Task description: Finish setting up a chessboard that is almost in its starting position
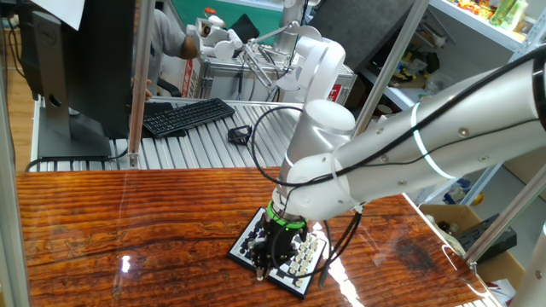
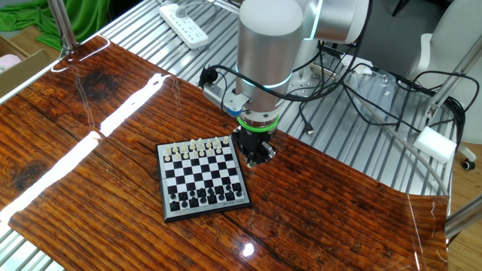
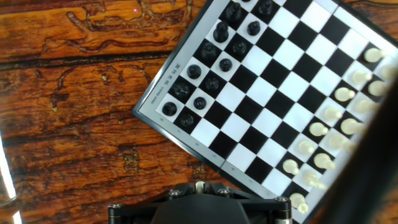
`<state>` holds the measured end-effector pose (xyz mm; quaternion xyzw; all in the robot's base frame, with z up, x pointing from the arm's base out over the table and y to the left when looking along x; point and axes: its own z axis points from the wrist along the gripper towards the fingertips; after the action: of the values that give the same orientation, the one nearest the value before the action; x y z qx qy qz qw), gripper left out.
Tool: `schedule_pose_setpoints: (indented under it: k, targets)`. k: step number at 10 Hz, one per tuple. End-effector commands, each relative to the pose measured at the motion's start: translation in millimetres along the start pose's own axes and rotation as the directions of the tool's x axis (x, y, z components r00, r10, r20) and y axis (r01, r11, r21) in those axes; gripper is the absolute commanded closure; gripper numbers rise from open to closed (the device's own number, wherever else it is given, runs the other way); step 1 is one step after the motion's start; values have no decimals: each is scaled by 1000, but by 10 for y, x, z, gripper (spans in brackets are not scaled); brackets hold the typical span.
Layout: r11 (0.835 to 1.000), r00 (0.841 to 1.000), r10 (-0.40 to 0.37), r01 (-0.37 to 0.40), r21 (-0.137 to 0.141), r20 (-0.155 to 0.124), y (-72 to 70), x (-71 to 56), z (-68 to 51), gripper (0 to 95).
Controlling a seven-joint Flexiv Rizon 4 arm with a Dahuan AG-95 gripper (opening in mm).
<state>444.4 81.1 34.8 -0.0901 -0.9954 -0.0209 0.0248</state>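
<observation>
The chessboard [image 2: 202, 179] lies flat on the brown wooden table [image 2: 90, 165], near the table's middle. Cream pieces [image 2: 197, 147] stand in two rows along one edge and black pieces [image 2: 203, 197] in two rows along the other edge, with bare squares between them. The gripper [image 2: 254, 154] points down, just beside the board's edge by the cream side. Its jaws are squeezed together, and I see a cream pawn between them. Behind the table, a black keyboard [image 1: 188, 116] rests on a grey ribbed surface.
</observation>
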Motion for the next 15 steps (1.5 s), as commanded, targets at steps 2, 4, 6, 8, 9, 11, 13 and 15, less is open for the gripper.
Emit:
schedule_pose_setpoints:
  k: [2,4,6,8,9,11,13,15]
  targets:
    - [1000,999,-27,27,-2,-20,-49,18,-31,950]
    - [1000,999,-29,29,2,-24,-79,34,-48,950]
    - [999,999,-37,37,7,-26,-104,41,-51,950]
    - [999,998,-54,54,6,-26,-144,46,-47,950]
    - [998,998,-67,67,7,-21,-174,50,-54,950]
    - [996,996,-89,89,7,-22,-211,51,-73,950]
    - [993,993,-114,114,10,-21,-256,57,-88,950]
    - [992,992,-124,124,12,-18,-279,73,-91,950]
